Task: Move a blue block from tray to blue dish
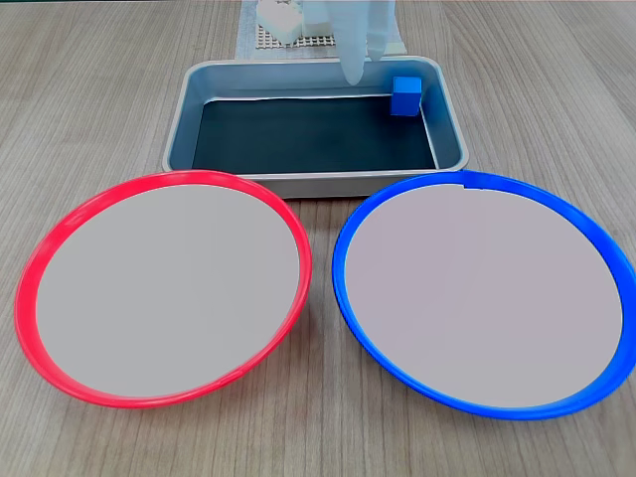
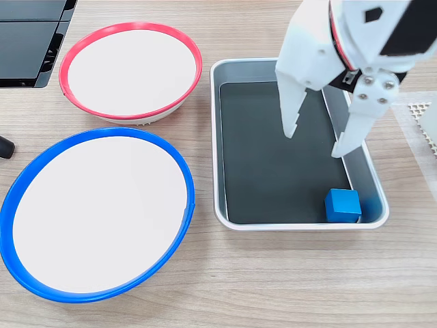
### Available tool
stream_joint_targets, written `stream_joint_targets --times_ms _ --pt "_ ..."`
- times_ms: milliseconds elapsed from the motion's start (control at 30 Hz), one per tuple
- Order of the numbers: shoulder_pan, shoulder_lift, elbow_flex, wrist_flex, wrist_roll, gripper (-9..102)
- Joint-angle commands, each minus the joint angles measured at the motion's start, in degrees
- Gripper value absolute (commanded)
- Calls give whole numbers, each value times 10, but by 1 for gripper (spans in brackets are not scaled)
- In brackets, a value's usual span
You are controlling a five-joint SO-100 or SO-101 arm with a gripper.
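Tool (image 2: 315, 145) spread wide, empty, hanging over tray (image 2: 229, 72) w/ tips apart from blue block (image 2: 342, 205). Block sits in tray's near-right corner in that fixed view. Blue dish (image 2: 174, 157) left of tray on table (image 2: 273, 287).

White plastic arm with two tapering fingers

In a fixed view the gripper (image 2: 316, 145) is moulded from glossy white plastic, and its two long fingers (image 2: 293, 109) narrow to blunt tips. A black block with a white diamond mark sits above them, edged by a thin red line, and small silver screws dot the joint beside one finger.
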Motion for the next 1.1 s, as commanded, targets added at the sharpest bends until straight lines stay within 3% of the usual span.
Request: stream_joint_targets --times_ms 0,100,233,1067 --pt "-47 14 -27 39 -35 21" --pt "-99 41 -10 58 -32 21" --pt "-120 46 49 -13 -37 21" --pt "-98 -51 131 -179 -66 18"
